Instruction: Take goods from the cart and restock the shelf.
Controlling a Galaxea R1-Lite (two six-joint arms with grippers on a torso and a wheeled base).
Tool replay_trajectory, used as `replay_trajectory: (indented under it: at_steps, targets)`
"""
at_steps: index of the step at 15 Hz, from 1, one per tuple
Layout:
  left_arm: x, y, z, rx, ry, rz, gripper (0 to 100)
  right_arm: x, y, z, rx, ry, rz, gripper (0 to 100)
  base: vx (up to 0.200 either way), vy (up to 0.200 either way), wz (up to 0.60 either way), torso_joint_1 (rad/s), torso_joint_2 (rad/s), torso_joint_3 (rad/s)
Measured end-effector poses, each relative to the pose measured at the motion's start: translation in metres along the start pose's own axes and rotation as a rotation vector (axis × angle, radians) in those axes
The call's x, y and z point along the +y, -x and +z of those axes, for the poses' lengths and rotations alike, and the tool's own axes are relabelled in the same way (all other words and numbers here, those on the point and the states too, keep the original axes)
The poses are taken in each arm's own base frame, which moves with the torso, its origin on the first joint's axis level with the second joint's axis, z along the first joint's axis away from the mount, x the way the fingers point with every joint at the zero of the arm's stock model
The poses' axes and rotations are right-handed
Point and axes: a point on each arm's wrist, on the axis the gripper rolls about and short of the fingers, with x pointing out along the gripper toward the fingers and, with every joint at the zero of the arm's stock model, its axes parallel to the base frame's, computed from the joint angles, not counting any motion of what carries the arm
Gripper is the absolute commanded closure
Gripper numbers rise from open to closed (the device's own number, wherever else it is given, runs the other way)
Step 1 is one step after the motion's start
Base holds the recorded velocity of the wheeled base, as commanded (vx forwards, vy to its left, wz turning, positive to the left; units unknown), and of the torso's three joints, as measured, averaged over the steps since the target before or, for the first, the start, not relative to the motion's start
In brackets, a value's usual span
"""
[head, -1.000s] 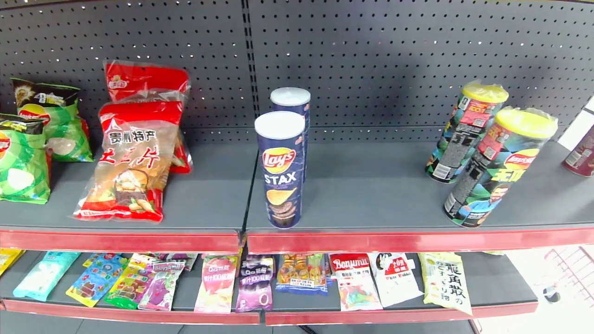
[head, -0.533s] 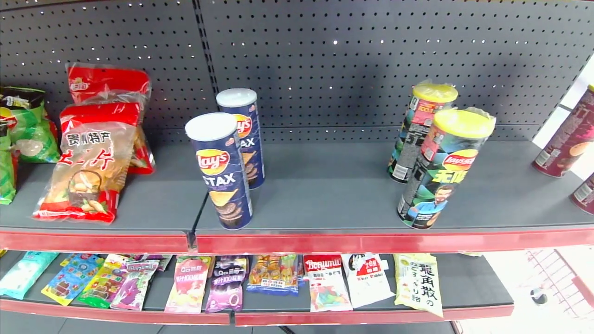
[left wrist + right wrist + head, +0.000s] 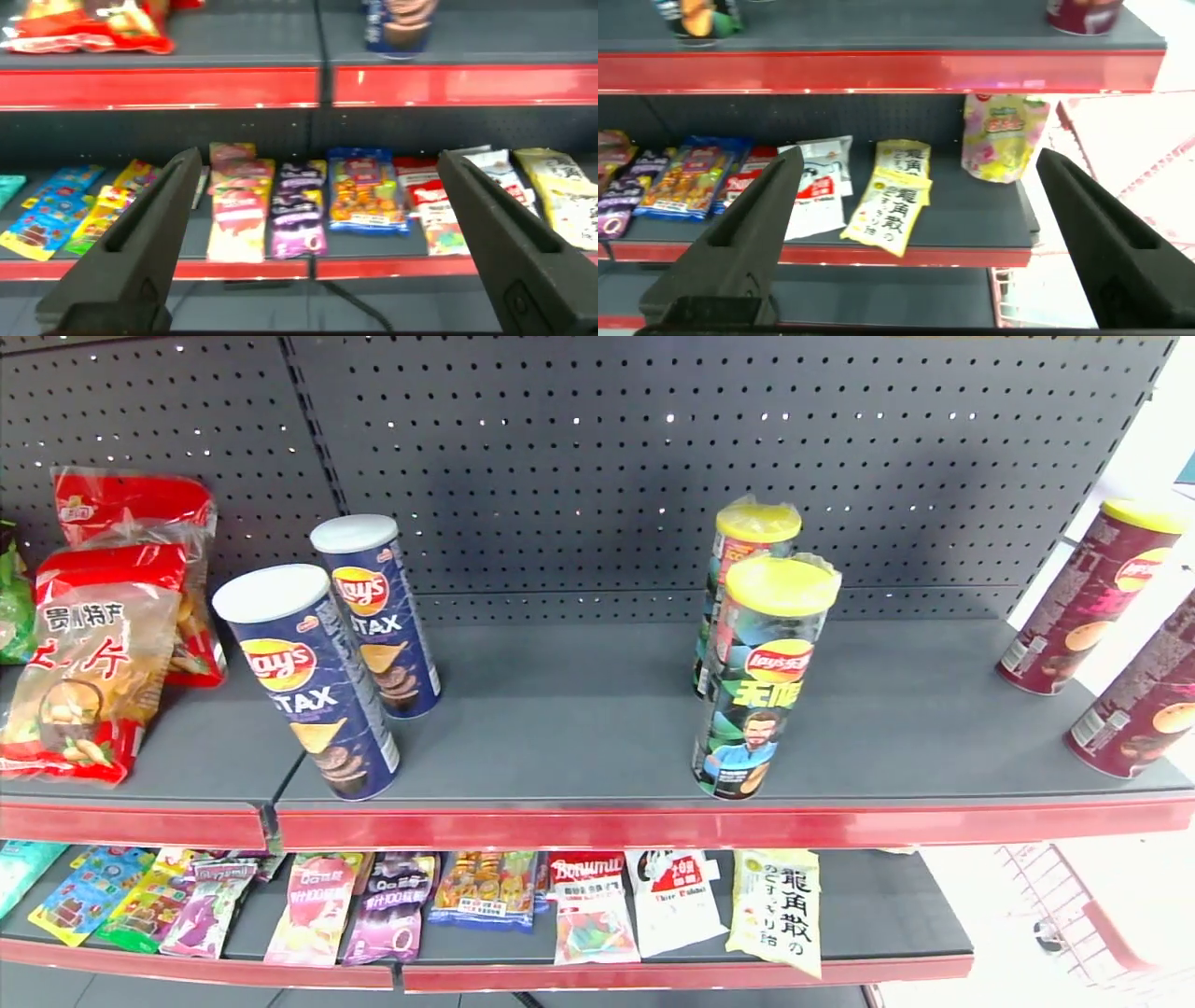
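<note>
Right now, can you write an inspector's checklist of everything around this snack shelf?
Surface: grey upper shelf with a red front edge and wide bare gaps between the goods.
Job's things: two blue chip cans, two yellow-lidded cans and two maroon cans, all standing; red snack bags at the robot's left; flat packets on the lower shelf; what looks like the cart low on the right.
Clutter: nothing seen.
Grippers: left gripper and right gripper, fingers open and empty, facing the lower shelf.
Cables: a thin dark line, maybe a cable, under the lower shelf.
Surroundings: pegboard wall; bright floor to the right.
</note>
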Motion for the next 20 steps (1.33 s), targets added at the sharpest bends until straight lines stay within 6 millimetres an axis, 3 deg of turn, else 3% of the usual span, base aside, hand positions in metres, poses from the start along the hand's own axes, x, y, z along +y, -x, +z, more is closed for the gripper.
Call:
replay_trajectory:
  at_steps: [4, 20]
  targets:
    - [0.0, 0.0, 0.0, 0.0, 0.0, -0.001, 0, 0.0, 0.0, -0.0001, 0.0, 0.0, 0.0, 0, 0.0, -0.2, 0.0, 0.0, 0.0, 0.001]
    - [0.0, 0.0, 0.0, 0.0, 0.001, 0.0, 0, 0.0, 0.0, -0.0001, 0.0, 0.0, 0.0, 0, 0.0, 0.0, 0.0, 0.0, 0.0, 0.0]
